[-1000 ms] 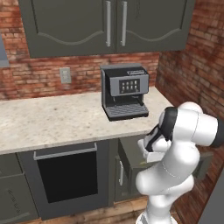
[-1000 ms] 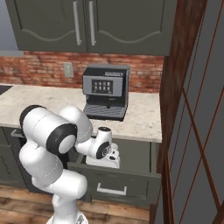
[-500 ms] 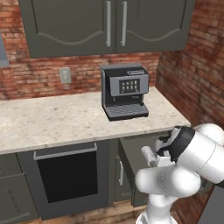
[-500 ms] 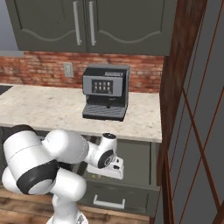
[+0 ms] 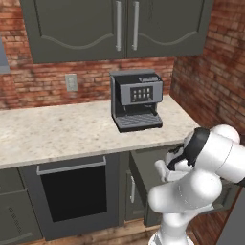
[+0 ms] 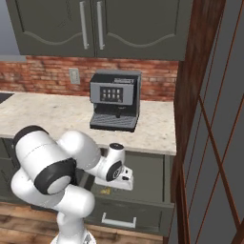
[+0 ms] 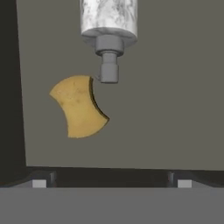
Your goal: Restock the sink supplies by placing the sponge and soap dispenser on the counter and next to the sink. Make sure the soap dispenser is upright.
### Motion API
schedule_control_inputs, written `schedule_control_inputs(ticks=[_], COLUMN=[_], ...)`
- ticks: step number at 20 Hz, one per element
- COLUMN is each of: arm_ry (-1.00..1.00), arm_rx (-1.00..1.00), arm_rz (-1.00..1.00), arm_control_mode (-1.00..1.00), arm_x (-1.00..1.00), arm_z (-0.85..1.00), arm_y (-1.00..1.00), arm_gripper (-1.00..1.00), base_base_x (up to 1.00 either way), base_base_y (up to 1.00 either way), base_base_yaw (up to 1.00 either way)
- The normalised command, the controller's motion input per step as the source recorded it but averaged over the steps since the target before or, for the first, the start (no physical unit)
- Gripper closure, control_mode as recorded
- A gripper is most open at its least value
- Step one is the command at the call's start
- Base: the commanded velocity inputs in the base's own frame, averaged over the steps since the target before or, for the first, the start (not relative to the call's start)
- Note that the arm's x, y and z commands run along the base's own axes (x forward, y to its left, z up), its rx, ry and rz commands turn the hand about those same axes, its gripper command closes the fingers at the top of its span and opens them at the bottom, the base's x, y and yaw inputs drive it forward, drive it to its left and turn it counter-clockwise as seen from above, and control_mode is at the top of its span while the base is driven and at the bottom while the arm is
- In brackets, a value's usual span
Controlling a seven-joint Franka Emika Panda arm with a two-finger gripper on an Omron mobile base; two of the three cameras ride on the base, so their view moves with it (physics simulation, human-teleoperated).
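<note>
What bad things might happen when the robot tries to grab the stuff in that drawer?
1. The soap dispenser lies on its side in the open drawer, so a pinch on its round body might let it roll away.
2. Its pump head sits right beside the sponge, so the open gripper, coming down for one, may bump the other.
3. The dispenser must end upright; gripped as it lies, it could tip over on the counter.
</note>
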Motion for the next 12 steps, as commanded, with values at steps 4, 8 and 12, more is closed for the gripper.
schedule_control_inputs(ticks=[4,8,12], arm_ry=[0.0,0.0,0.0], arm_rx=[0.0,0.0,0.0], arm_rz=[0.03,0.02,0.0], arm_control_mode=[-1.0,-1.0,-1.0], arm_x=[0.47,0.34,0.12], arm_z=[-0.02,-0.07,-0.09], arm_y=[0.06,0.16,0.03], arm_gripper=[-1.0,-1.0,-1.0], base_base_x=[0.0,0.0,0.0], base_base_y=[0.0,0.0,0.0], base_base_yaw=[0.0,0.0,0.0])
